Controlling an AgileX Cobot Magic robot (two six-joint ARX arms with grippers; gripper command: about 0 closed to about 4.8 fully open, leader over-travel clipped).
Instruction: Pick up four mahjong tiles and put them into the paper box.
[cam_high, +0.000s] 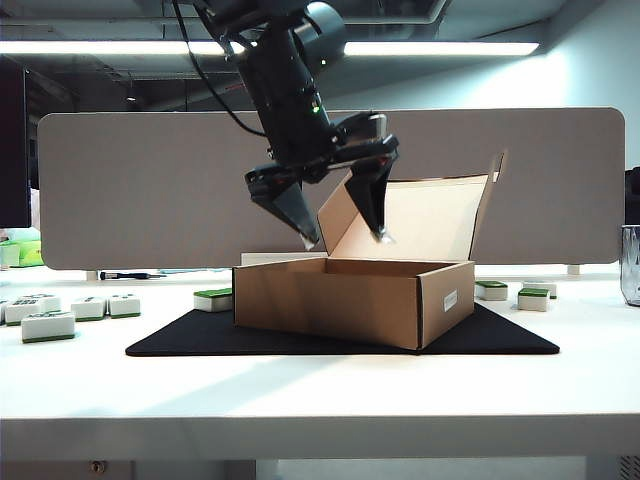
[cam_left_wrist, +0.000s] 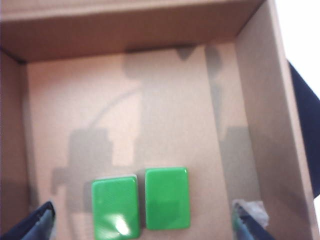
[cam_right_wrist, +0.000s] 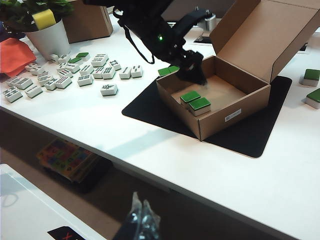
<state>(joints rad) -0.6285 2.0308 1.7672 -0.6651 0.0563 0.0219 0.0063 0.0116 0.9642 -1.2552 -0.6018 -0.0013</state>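
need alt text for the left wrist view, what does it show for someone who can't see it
Looking straight down into the brown cardboard paper box, two green-faced rectangular mahjong tiles lie side by side on its pale floor. The left gripper is open above them, its dark fingertips at the frame's lower corners, holding nothing. Arm shadows fall across the box floor.

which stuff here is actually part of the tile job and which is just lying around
Part of the job: paper box; two tiles inside it; loose tiles on the table; open left gripper above the box.

Lying about: black mat; potted plant; right gripper, idle off the table.
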